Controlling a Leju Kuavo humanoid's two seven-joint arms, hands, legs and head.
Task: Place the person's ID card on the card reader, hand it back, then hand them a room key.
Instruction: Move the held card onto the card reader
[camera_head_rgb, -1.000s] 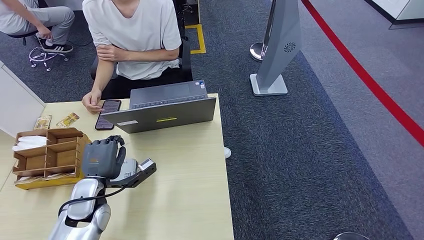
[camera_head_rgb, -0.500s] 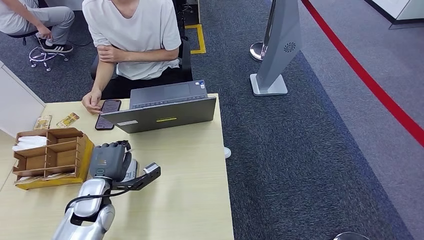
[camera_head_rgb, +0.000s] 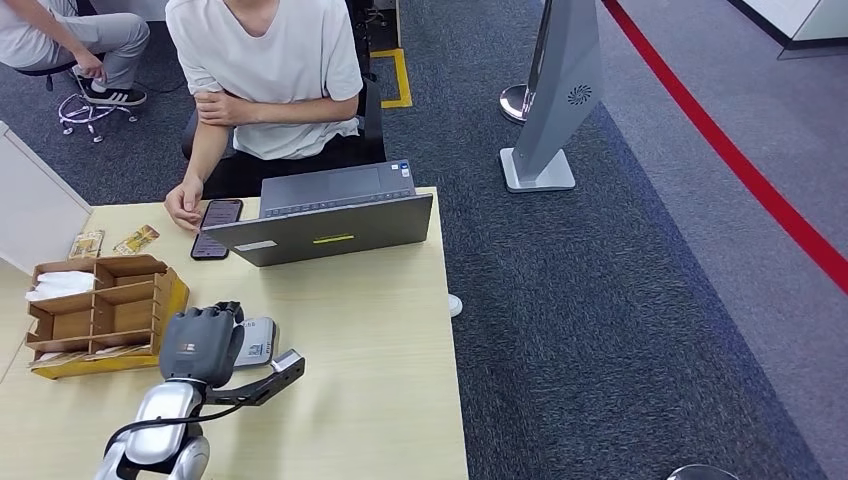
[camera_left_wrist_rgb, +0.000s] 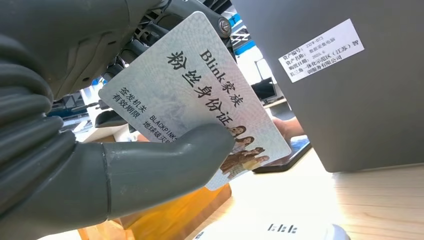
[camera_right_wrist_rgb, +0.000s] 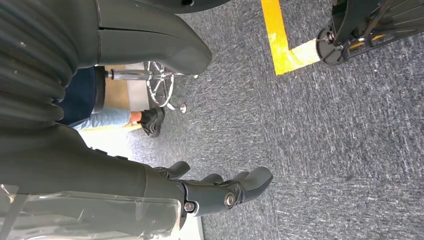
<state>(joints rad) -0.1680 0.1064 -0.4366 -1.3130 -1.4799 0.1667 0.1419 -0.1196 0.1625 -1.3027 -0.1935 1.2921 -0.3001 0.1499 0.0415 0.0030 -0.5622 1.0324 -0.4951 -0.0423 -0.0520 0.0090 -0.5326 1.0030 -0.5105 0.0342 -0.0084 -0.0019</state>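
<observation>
One glossy, round-cornered ID card (camera_left_wrist_rgb: 200, 95) sits pinched in your left hand (camera_head_rgb: 203, 343) over the pale wood-grain counter (camera_head_rgb: 370, 330); your right hand (camera_right_wrist_rgb: 220, 190) hangs empty, fingers loosely apart.

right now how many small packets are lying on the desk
2. Both packets lie side by side near the desk's far left corner, one nearer the edge, the other closer to the phone. The organiser box could hide more.

silver left arm (camera_head_rgb: 160, 430) with black cable, grey ribbed wrist cover, dark grey left hand (camera_head_rgb: 200, 345), screws at knuckles
</observation>
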